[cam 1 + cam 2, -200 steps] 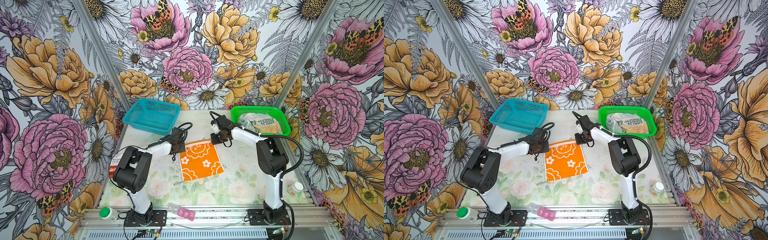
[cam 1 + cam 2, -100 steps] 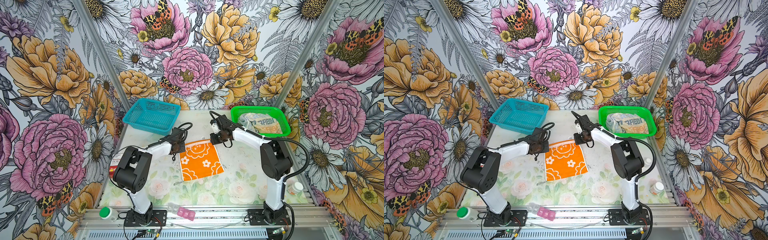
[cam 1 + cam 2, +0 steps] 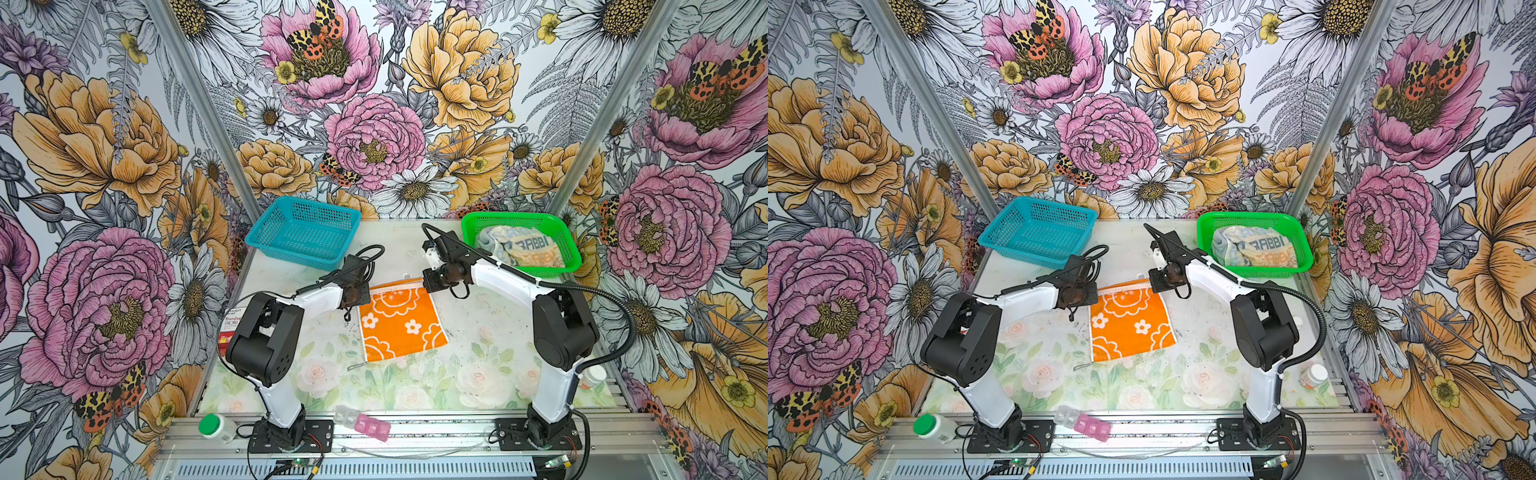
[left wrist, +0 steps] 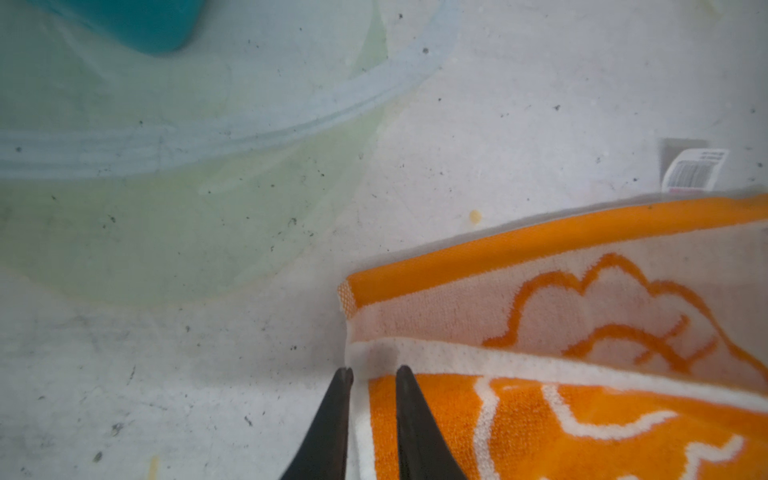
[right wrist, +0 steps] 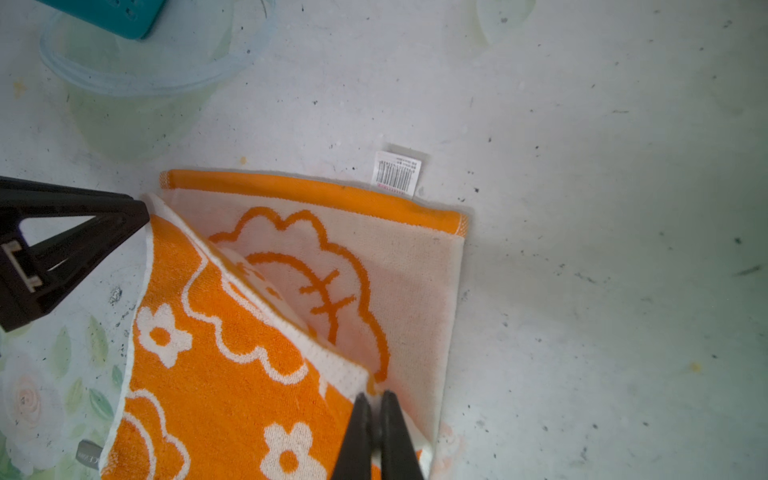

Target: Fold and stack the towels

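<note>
The edge of the orange towel's (image 3: pixel 401 324) upper layer nearest the barcode label (image 5: pixel 397 172) is clamped near one corner by the right gripper; the left gripper's fingers stand astride the other corner.

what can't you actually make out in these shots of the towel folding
- Left pincer: hidden under its own wrist in both top views; the left wrist view shows its fingers astride the orange towel hem, grip unclear.
- Green basket: the bunched lettered towel hides anything beneath it, in both top views.
- Barcode tag: print too small, right wrist view.
- Box: the left arm covers most of it, in a top view.
</note>
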